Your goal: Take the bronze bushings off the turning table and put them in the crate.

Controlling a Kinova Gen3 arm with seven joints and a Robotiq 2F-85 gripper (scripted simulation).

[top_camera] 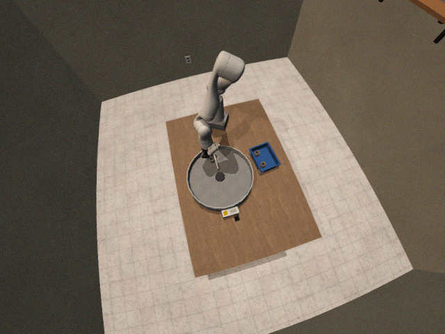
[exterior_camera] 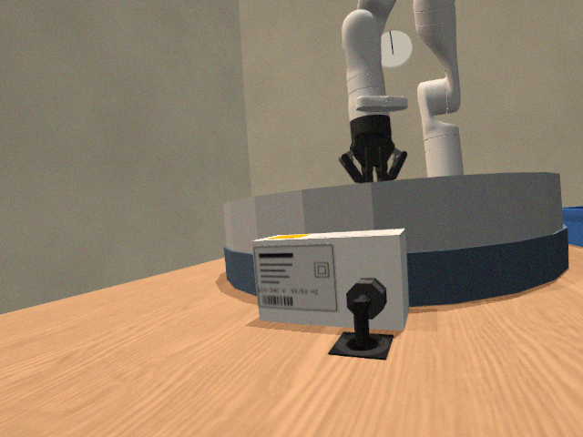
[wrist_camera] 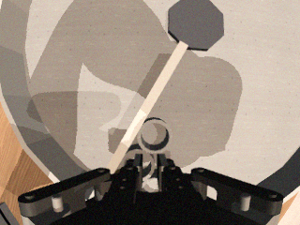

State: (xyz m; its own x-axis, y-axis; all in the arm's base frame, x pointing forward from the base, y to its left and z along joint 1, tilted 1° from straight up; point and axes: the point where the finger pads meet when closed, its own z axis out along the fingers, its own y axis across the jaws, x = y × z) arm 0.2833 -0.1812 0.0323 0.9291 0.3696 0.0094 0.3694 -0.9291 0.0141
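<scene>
Worktop: I've got a wood-grain top (top_camera: 280, 219) (exterior_camera: 141, 371) (wrist_camera: 8, 145) on screen, brown from above and more orange from the exterior camera.
Room: pale tiled floor (top_camera: 143, 251), drab walls, an outlet (top_camera: 188, 59) on one and a round white clock (exterior_camera: 401, 50) in the exterior view. Part of an orange-brown bench (top_camera: 432, 8) pokes into the top corner.
Crate: blue, open-topped, near the turning table, with two bronze bushings in it. One (top_camera: 254, 153) sits toward the arm's base end, the other (top_camera: 261, 165) by the opposite end. The exterior cam only catches a bit of the crate (top_camera: 268, 157) (exterior_camera: 573, 223).
Turning table: big, grey and round with a raised rim, dark hub in the middle, pale bar (wrist_camera: 160, 84) running out from the hub. My turning table (top_camera: 215, 194) (exterior_camera: 437, 211) (wrist_camera: 267, 112) has a grey, steel-looking bushing (wrist_camera: 142, 136) by the bar, plus at least one more ring partly hidden behind my fingers; can't make out its metal.
Gripper: my gripper (top_camera: 212, 159) (exterior_camera: 375, 179) (wrist_camera: 149, 163) points down inside the rim, fingers slightly parted, nothing grasped. Can't tell if the tips touch anything.
Box: white control box (top_camera: 231, 211) (exterior_camera: 296, 284) beside the turning table, black knobbed stand (top_camera: 236, 218) (exterior_camera: 366, 299) in front.
</scene>
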